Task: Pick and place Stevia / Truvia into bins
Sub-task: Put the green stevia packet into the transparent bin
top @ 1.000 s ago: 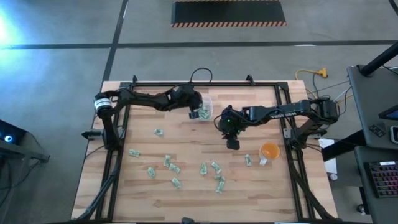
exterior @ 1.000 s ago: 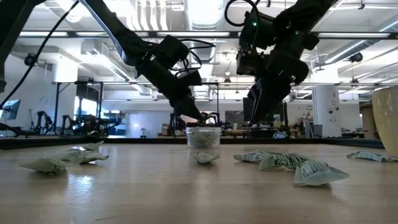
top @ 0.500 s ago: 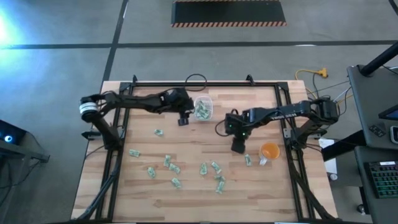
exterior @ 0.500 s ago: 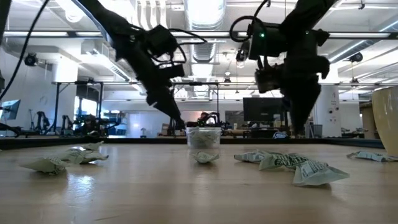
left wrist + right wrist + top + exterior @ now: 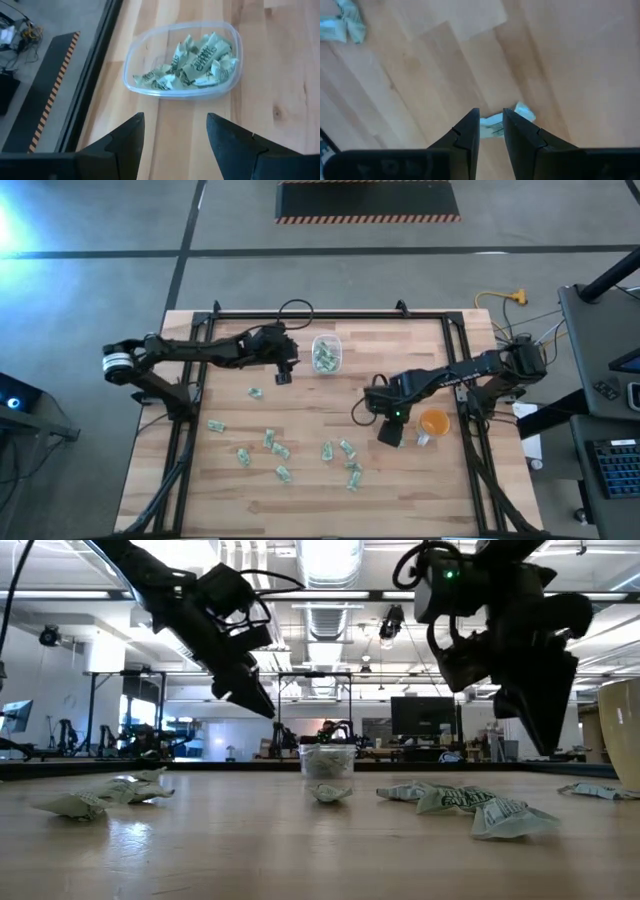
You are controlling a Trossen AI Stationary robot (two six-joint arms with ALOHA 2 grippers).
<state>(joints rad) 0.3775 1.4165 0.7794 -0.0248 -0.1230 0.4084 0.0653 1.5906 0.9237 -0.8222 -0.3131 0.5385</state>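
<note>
The clear tub (image 5: 326,353) stands on the far middle of the table with several green-and-white packets inside (image 5: 192,62); the low view shows it too (image 5: 327,760). More packets lie flat over the near half (image 5: 281,450), one of them (image 5: 399,438) beside the orange cup. My left gripper (image 5: 283,376) hovers open just left of the tub (image 5: 174,127), above the table (image 5: 262,708). My right gripper (image 5: 389,436) hangs above the packet by the cup, its fingers a narrow gap apart (image 5: 491,122) and clear of the table (image 5: 543,745).
An orange cup (image 5: 433,423) stands right of my right gripper, seen at the low view's right edge (image 5: 624,730). A black frame rail (image 5: 330,315) runs along the far edge and the sides. Bare wood (image 5: 300,405) lies between the tub and the scattered packets.
My left gripper has drawn back from over the tub toward the table's left edge and risen a little. My right gripper has travelled from the table's middle toward the near right, coming over the packet beside the orange cup.
</note>
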